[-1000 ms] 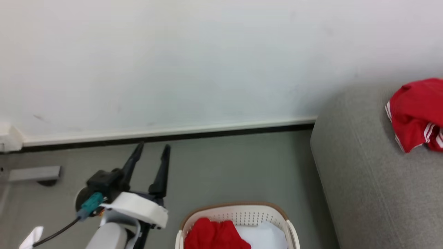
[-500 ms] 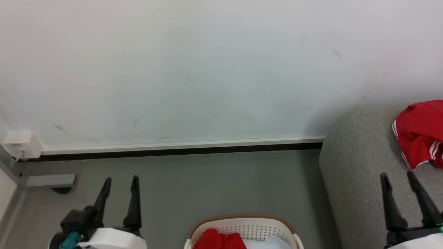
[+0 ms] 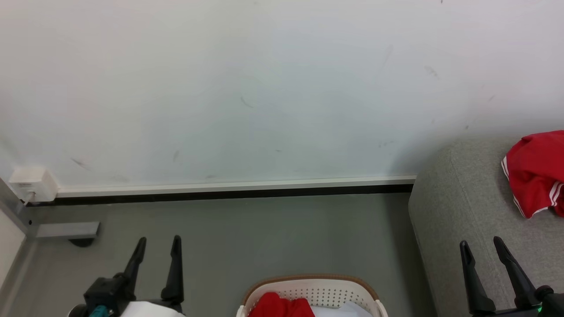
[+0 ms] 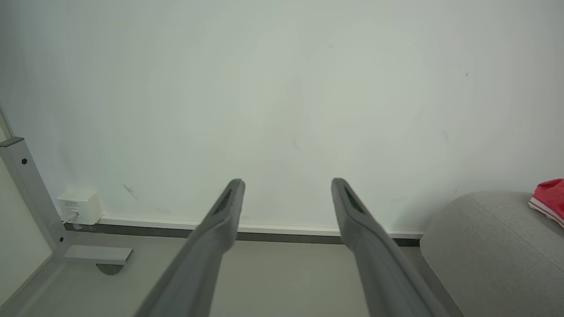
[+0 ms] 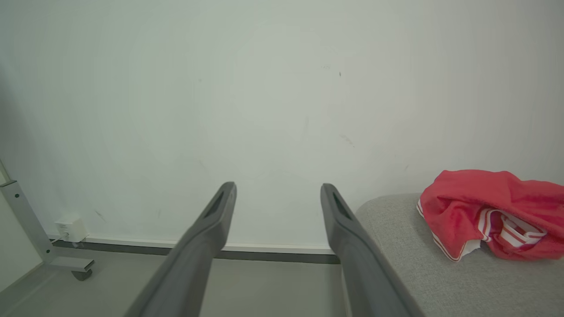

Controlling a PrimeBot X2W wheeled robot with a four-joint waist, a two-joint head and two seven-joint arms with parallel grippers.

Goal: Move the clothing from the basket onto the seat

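Note:
A red garment with white stripe trim [image 3: 535, 174] [image 5: 484, 211] [image 4: 548, 198] lies crumpled on the grey seat [image 3: 467, 211] [image 5: 418, 273] [image 4: 484, 246] at the right. The cream basket [image 3: 313, 293] with a brown rim pokes up at the bottom edge of the head view, with more red clothing [image 3: 275, 306] and something white inside. My left gripper [image 3: 158, 243] [image 4: 286, 185] is open and empty over the floor, left of the basket. My right gripper [image 3: 481, 245] [image 5: 277, 189] is open and empty over the seat's near corner, below the garment.
A white wall with a skirting board [image 3: 229, 187] runs across behind the grey floor. A grey metal frame with a foot [image 3: 66, 230] and a white wall box [image 3: 31, 182] stand at the far left.
The head camera has tilted up, so the basket has slid toward the bottom edge. The right gripper has come into view at the lower right. The left gripper has moved level and turned a little.

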